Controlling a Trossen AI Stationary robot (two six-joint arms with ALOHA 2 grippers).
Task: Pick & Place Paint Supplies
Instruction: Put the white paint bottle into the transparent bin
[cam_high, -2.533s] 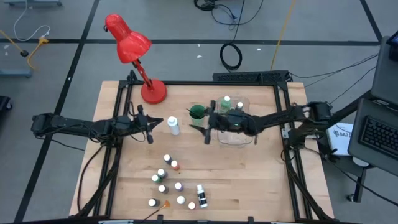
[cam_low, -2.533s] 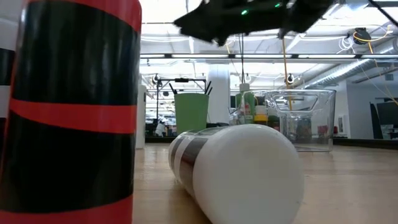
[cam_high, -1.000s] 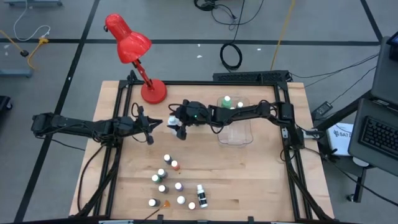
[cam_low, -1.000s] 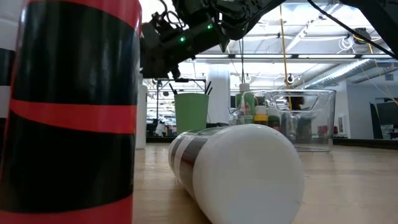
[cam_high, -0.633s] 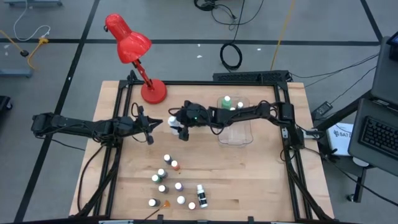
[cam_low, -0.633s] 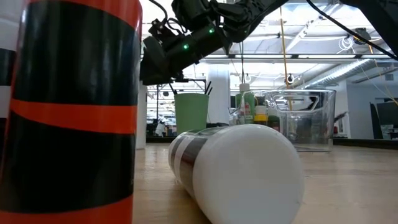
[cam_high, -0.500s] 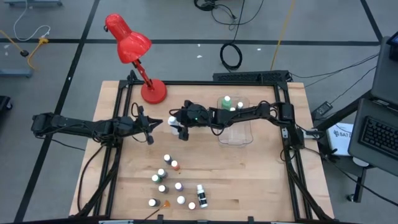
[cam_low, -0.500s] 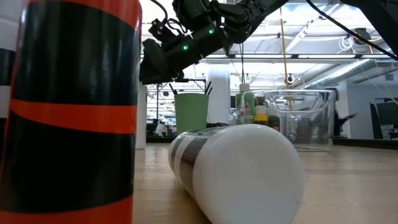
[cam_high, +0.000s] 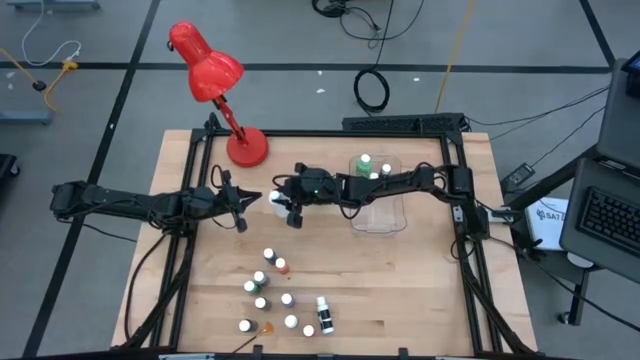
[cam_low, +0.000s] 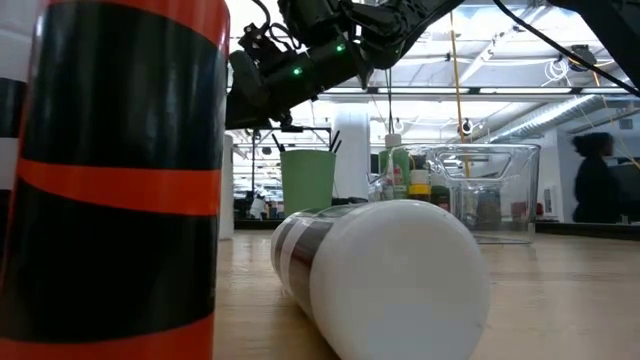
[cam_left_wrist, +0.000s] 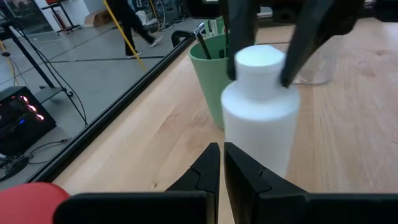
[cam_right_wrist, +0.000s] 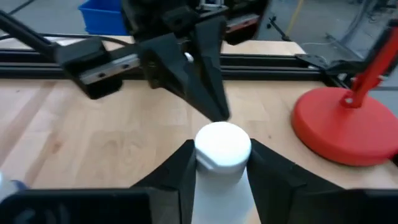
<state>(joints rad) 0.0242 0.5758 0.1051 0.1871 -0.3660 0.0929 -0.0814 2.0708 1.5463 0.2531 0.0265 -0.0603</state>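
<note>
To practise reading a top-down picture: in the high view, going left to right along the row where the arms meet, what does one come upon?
left gripper → white bottle → right gripper, its fingers around that bottle's cap → clear plastic bin.

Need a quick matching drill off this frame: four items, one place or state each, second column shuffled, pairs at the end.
Things:
1. white bottle
2. left gripper
3. green cup
4. red lamp

Places or states:
A. fingers shut, hovering just short of the bottle
B. standing at the table's far left corner
C. upright, its cap between the right gripper's fingers
D. holding dark-handled brushes, right behind the bottle in the left wrist view

Pairs: 1-C, 2-A, 3-D, 4-B
</note>
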